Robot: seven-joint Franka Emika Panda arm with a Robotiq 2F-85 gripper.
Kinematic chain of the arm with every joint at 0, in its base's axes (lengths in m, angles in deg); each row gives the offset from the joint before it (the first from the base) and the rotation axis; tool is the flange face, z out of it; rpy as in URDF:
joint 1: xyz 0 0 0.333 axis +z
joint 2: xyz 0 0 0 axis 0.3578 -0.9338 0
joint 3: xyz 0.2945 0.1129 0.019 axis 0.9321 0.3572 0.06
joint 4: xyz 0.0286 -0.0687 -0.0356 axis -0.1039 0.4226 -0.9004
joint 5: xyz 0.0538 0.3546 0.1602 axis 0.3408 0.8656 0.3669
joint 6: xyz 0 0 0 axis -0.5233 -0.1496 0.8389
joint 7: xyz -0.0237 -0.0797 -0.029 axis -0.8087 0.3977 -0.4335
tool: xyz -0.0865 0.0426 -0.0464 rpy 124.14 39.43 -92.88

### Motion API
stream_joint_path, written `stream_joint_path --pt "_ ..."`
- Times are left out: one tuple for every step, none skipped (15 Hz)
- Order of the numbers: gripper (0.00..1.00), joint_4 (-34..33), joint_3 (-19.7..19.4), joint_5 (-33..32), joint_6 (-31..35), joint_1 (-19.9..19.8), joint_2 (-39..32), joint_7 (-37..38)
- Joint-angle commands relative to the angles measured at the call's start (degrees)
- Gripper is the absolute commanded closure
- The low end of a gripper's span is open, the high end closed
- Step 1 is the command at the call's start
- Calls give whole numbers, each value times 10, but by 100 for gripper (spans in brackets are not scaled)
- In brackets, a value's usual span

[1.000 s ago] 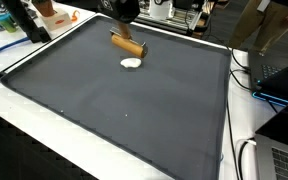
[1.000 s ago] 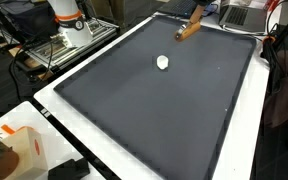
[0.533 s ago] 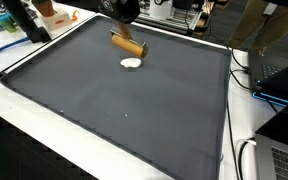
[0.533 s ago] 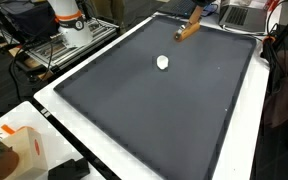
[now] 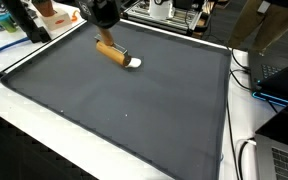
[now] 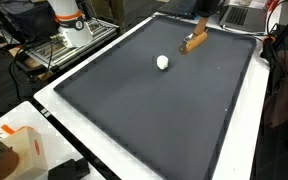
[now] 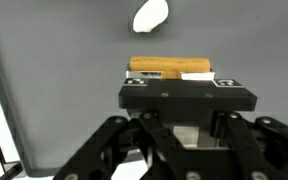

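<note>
in an exterior view, a black robot arm point(image 5: 103, 12) is seen reaching down from the far edge over a dark grey mat point(image 5: 124, 120) that covers the white-bordered surface point(image 5: 44, 135). a brown wooden roller of oblong shape point(image 5: 111, 50) is gripped at its upper part by the jaws, which are clenched on it. the roller is held slanted, with its lower end just beside a small white oval object point(image 5: 135, 63) lying on the mat. whether the two touch cannot be told from here.

in an exterior view from across the surface, the arm point(image 6: 201, 10) is seen coming in at the far corner, only its lowest part being in the picture. the brown wooden roller point(image 6: 194, 41) is seen below it, near the far edge of the mat point(image 6: 154, 120). a clear gap of mat is shown between it and the white oval object point(image 6: 163, 62). whether the roller rests on the mat or hangs just above it cannot be told.

in the wrist view, the roller point(image 7: 170, 67) is seen lying crosswise just beyond the black housing point(image 7: 188, 97), clamped between the jaws. the white oval object point(image 7: 151, 15) is found farther out, apart from the roller.
</note>
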Motion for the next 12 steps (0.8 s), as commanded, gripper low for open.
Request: stream_joint_path --pt "77 139 3 19 76 -28 94 -32" --pt "77 165 5 25 96 -35 111 -46" --pt "77 191 7 29 106 -40 128 -62" --pt "77 214 -1 39 104 -37 144 -88" --pt "77 239 0 45 108 -40 163 -104" --pt "77 265 -1 50 110 -42 182 -118" --pt "77 291 -2 53 118 -42 202 -128" --pt "77 317 -3 52 119 -42 221 -137" --pt "77 344 -3 52 124 -42 241 -145" --pt "77 372 -4 53 129 -42 262 -152" --pt "77 399 -5 52 132 -42 283 -158" --pt "77 428 -5 53 133 -42 304 -163"
